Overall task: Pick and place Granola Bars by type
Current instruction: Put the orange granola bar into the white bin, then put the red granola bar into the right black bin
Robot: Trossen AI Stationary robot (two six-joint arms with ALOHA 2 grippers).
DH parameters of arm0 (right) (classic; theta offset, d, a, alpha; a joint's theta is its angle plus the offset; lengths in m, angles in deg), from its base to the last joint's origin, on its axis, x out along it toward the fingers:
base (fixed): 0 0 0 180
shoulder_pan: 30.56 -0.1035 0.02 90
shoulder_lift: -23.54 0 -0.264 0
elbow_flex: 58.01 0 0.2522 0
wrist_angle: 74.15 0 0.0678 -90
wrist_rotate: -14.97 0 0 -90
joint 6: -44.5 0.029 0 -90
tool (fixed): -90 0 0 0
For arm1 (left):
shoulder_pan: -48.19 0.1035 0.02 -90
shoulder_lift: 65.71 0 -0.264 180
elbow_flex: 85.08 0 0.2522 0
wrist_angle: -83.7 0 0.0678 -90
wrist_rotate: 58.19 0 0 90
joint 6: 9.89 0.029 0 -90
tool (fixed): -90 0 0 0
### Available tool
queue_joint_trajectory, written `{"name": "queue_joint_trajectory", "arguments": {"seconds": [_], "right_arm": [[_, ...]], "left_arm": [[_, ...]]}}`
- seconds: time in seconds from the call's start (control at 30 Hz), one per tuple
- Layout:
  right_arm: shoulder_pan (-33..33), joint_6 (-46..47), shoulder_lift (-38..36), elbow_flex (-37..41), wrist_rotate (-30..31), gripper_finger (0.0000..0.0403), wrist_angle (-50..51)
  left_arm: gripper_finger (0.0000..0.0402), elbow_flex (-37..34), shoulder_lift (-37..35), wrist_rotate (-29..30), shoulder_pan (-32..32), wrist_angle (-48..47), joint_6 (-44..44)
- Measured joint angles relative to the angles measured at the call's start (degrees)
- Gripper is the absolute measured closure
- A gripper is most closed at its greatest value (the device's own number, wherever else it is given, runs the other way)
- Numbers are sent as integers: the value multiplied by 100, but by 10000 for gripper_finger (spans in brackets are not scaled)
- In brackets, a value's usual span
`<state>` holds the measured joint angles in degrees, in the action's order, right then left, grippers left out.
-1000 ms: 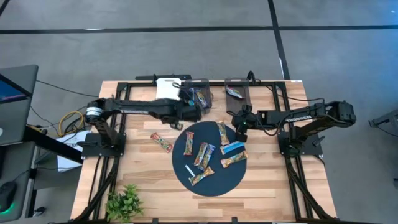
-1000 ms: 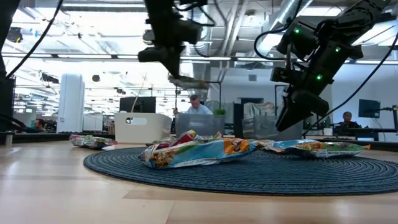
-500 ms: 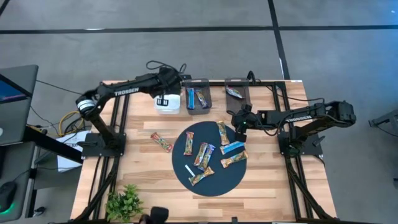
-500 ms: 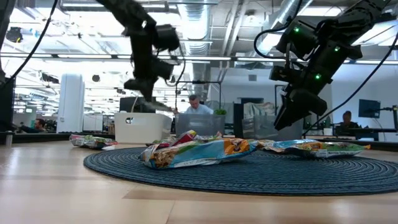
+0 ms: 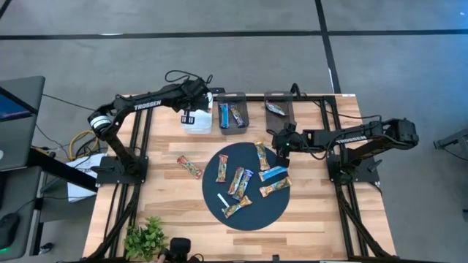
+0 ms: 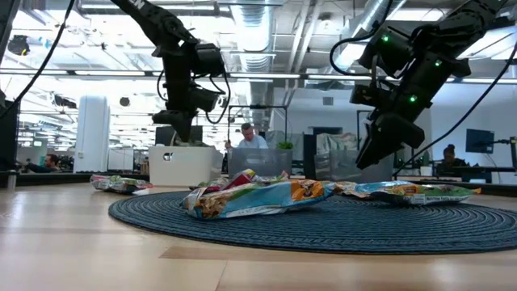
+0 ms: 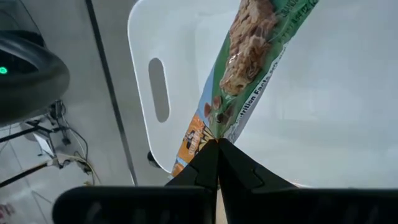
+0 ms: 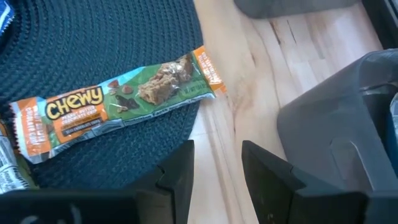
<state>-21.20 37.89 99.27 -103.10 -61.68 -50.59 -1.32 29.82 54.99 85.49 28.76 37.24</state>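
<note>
Wooden slats make up our table (image 5: 164,208), with a round dark woven mat (image 5: 246,215) in the middle carrying most of the granola bars (image 5: 239,180). One more bar (image 5: 189,167) lies on bare wood beside the mat, and others already sit in the grey bins (image 5: 234,115) along the far edge.

Our left gripper (image 7: 217,163) hangs over the white bin (image 5: 196,119), its fingers pinched together on the middle of a green-and-orange Chewy bar (image 7: 245,68) that dangles over the bin's interior. Our right gripper (image 8: 217,163) hovers low at the mat's edge with its fingers apart, a second Chewy bar (image 8: 121,102) lying flat just ahead of it.

We judge these bars light and a little flexible, in slick crinkly film. A grip across the narrow middle should hold best; a pinch on the crimped seam lets the bar swing and may slip.
</note>
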Motion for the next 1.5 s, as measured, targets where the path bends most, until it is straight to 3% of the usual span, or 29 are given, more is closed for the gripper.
{"name": "queue_joint_trajectory", "arguments": {"seconds": [0.5,0.83,1.0,1.3,1.4,1.5], "right_arm": [[2,-88,0,0,2,275,0],[-12,-285,2,0,-16,275,-245],[-209,-868,2,0,-431,275,-762],[-398,-1497,2,0,-394,275,-1351],[-399,-1786,2,0,-446,275,-1681],[-428,-2145,29,0,-949,275,-2163]], "left_arm": [[397,2,2,-46,0,-154,-5],[295,2,4,270,-5,-187,-468],[276,44,-1,469,-132,-417,-847],[274,57,-905,-188,-894,-449,-1335],[274,40,-1429,-751,-1248,-406,-1564],[274,-210,-1977,-1589,-1594,-100,-1662]]}}
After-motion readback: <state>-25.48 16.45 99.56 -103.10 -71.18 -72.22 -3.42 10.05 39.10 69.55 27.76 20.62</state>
